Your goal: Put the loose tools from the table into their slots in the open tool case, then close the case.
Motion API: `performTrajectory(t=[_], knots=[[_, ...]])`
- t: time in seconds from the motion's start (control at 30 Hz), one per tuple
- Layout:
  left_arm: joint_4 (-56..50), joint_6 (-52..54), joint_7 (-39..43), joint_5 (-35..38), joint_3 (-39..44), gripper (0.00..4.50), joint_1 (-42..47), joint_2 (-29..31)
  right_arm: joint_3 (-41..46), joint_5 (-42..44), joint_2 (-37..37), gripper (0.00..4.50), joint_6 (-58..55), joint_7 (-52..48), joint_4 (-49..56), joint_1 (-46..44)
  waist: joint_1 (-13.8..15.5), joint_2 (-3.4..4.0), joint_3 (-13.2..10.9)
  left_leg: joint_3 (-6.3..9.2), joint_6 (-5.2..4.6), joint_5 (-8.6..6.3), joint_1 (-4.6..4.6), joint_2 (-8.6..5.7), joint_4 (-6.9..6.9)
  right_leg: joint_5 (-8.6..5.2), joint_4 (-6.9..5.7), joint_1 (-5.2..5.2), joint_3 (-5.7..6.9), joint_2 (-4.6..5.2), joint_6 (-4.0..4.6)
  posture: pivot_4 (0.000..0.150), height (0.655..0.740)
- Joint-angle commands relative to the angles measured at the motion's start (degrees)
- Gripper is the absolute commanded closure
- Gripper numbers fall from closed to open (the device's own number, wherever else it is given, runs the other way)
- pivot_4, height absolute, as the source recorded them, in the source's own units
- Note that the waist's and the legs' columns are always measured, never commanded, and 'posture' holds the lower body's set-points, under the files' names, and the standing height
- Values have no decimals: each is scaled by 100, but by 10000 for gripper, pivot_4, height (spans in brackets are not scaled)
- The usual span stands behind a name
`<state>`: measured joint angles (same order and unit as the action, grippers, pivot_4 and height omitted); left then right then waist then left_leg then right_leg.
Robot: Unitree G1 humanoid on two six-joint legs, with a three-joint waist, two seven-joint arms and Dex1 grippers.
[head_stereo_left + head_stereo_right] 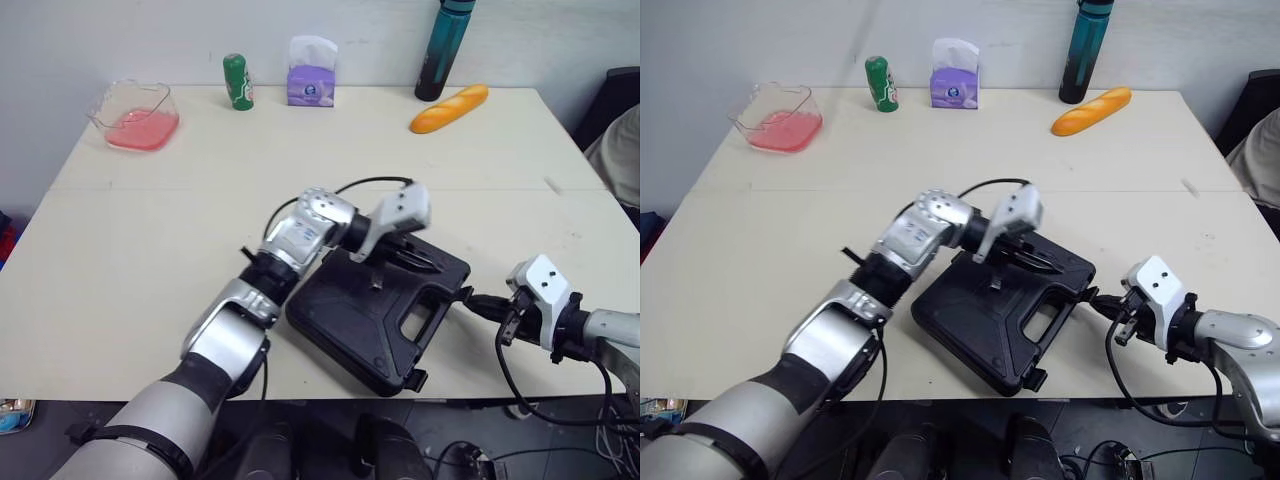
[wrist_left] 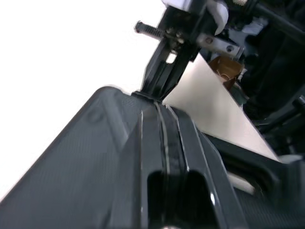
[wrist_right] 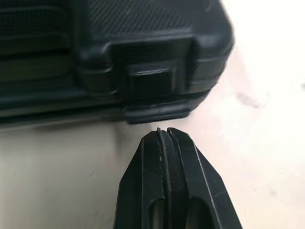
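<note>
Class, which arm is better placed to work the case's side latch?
Probably right: the right gripper, shut, points straight at the latch, just short of it. The left gripper is moving above the lid.

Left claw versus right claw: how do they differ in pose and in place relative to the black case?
The left claw lies over the case, while the right claw sits low over the table, off the case's edge. The left claw points across the case's top; the right claw points at a latch, short of touching it. Both are shut and hold nothing.
</note>
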<state>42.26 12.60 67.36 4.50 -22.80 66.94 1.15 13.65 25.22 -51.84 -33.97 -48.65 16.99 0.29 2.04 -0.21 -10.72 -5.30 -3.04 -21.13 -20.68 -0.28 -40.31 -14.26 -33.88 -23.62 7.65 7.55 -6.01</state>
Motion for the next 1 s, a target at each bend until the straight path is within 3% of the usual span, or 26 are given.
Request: performTrajectory(t=[0.03, 0.17, 0.33, 0.57, 1.0], knots=[[593, -547, -124, -518, -265, 44409, 196, -104, 36, -12, 48, 45000, -46, 95, 207, -21, -43, 0, 0, -1, 0, 0, 1, 1, 0, 0, -1, -1, -1, 0, 0, 1500, 7348], [1166, -976, -329, -1416, -988, 44409, 55, -66, -10, 3, 119, 45000, -113, 194, 342, -60, -46, 2, 6, 2, -1, -1, 8, 3, 0, 0, 2, 5, -1, 6, 1, 1500, 7348], [1264, -961, -494, -1686, -1151, 44409, -219, -157, -92, 13, 217, 45000, -158, 278, 393, -96, -26, -45, 68, 13, -13, -14, 33, 4, -1, -1, 29, 35, -18, 55, 2, 1500, 7348], [1265, -1032, -720, -1898, -1179, 44409, -319, -148, -201, 21, 243, 45000, -249, 295, 355, -486, -47, -55, 79, 38, -21, -30, 59, 1, -1, -1, 48, 88, -12, 82, 3, 1500, 7348], [1456, -932, -828, -1842, -968, 44409, -207, -200, -369, -102, 118, 45000, -388, 116, 317, -960, -68, -56, 82, 44, -17, -31, 62, 1, -1, 0, 49, 93, -7, 83, 2, 1500, 7348]])
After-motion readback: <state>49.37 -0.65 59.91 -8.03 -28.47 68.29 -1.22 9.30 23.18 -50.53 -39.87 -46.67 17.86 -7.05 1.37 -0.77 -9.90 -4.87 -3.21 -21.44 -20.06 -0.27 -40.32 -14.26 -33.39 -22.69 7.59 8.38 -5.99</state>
